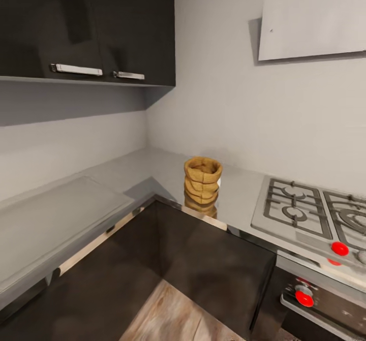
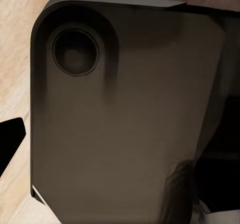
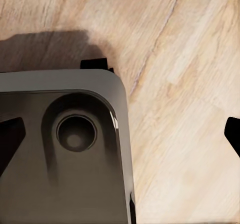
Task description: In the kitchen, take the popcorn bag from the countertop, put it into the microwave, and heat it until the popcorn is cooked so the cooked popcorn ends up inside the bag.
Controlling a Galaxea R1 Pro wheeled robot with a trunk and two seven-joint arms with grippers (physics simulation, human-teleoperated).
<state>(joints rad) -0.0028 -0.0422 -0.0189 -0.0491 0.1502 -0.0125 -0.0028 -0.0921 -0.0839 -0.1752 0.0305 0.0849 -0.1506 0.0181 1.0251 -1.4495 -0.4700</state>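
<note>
The popcorn bag (image 1: 203,179), a tan crumpled sack with ringed folds and an open round mouth, stands upright on the grey countertop (image 1: 127,178) near the inner corner of the L, just left of the stove. The microwave is out of view. In the right wrist view my right gripper (image 3: 120,136) hangs open over the wooden floor, with a black fingertip (image 3: 10,141) at each side edge and nothing between them. My left gripper (image 2: 120,139) looks open too; one black fingertip (image 2: 10,139) shows and the other is lost against dark parts.
A gas stove (image 1: 310,209) with red knobs (image 1: 339,248) sits right of the bag, under a pale hood (image 1: 312,18). Dark upper cabinets (image 1: 91,26) hang at the left. Dark lower cabinets (image 1: 203,259) border a wooden floor (image 1: 173,315). My dark base (image 2: 125,124) lies below both wrists.
</note>
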